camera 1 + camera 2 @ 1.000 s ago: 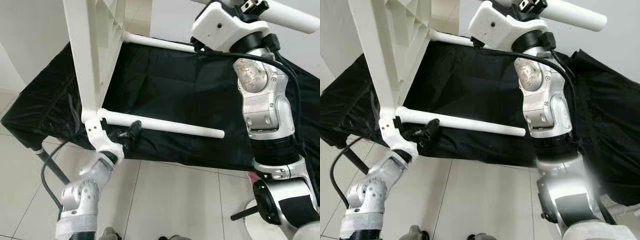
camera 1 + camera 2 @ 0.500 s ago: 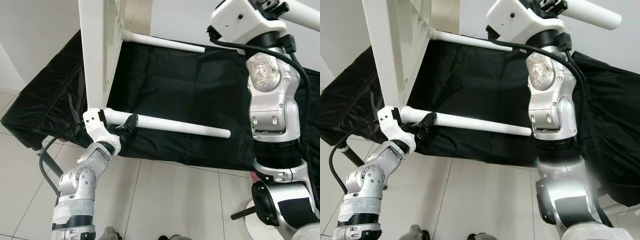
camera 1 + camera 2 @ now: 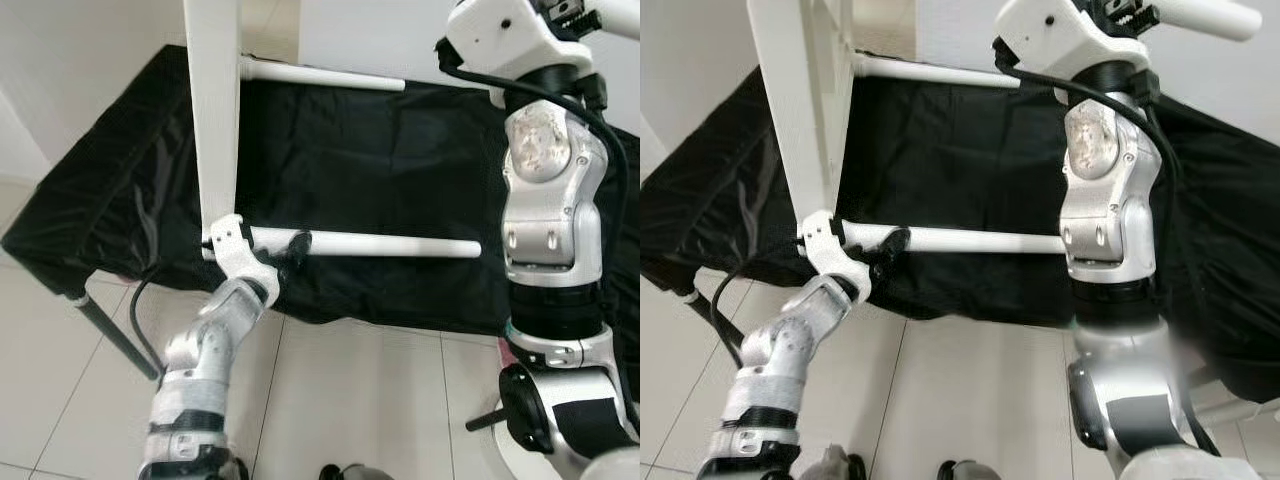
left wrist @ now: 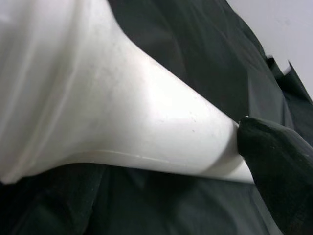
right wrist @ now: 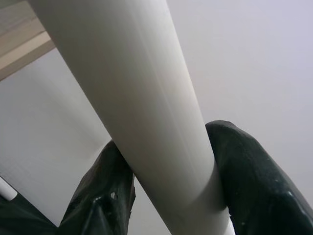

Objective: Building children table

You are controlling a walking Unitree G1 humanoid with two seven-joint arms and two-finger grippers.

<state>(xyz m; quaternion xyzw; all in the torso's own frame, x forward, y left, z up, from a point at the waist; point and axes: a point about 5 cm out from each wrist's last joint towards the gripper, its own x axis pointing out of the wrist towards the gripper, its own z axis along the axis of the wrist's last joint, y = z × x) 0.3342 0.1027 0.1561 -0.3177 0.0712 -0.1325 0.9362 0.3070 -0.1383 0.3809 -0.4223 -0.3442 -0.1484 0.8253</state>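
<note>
A white children's table top [image 3: 215,110] stands on edge above a workbench draped in black cloth [image 3: 380,170], two white legs already jutting sideways from it: a lower leg [image 3: 390,246] and an upper leg [image 3: 320,75] farther back. The left gripper [image 3: 285,250] is clamped on the lower leg close to where it joins the top, one black finger [image 4: 274,147] pressed against the tube in the left wrist view. High at the right, the right gripper [image 5: 166,166] holds another white leg [image 3: 1205,15] squeezed between its two black fingers [image 5: 105,196], well apart from the top. The risk here appears to lie in balance: the top seems steadied only through the single grip on the lower leg, so a twist or a slackened hold could tip it off the bench onto the tiled floor [image 3: 360,400]. The held leg also looks smooth and round, likely to turn or slip in the fingers, and bringing it in crooked could jam the joint or push the top over.
</note>
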